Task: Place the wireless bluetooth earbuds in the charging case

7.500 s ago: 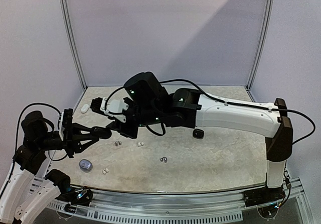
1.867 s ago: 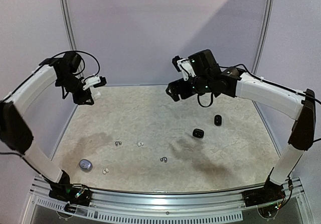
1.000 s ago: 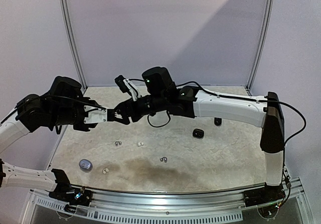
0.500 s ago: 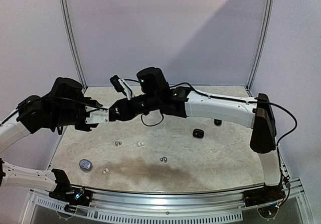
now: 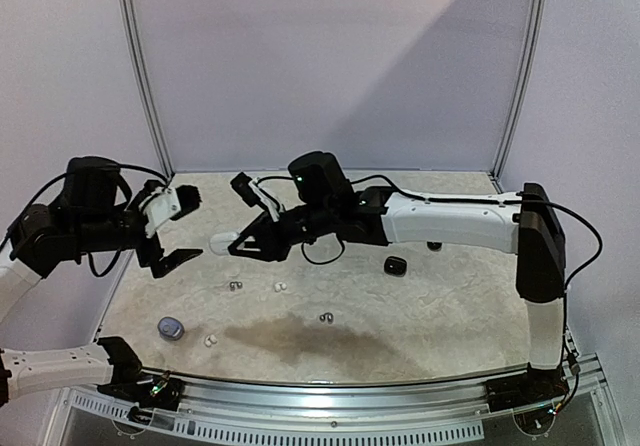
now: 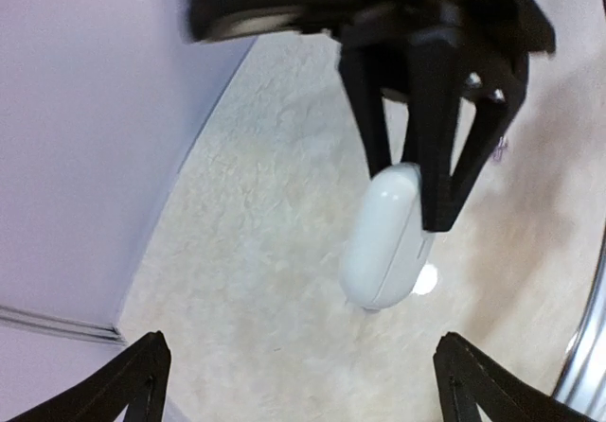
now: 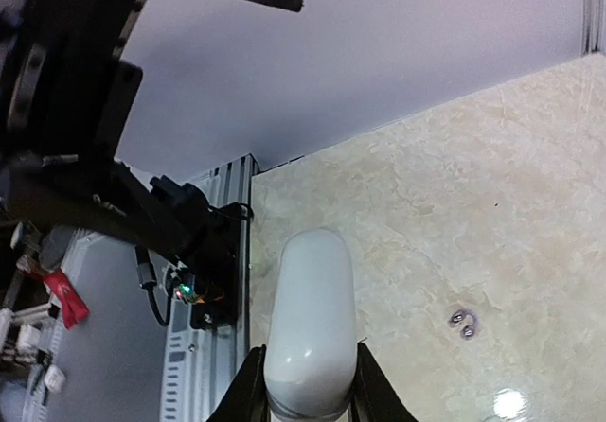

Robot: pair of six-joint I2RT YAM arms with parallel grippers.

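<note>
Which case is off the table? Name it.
The white case, pinched at one end by the right gripper. The black case, the second black one and the grey one all lie on the table.

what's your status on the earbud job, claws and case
Left claw open, empty. Right claw shut on white pebble-shaped charging case. Tiny loose earbuds lie on beige tabletop, not yet inserted. Nothing blocking.

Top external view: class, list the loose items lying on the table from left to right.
Grey case, near white bud, silvery bud, far white bud, hooked grey bud, black case, farther black case.
</note>
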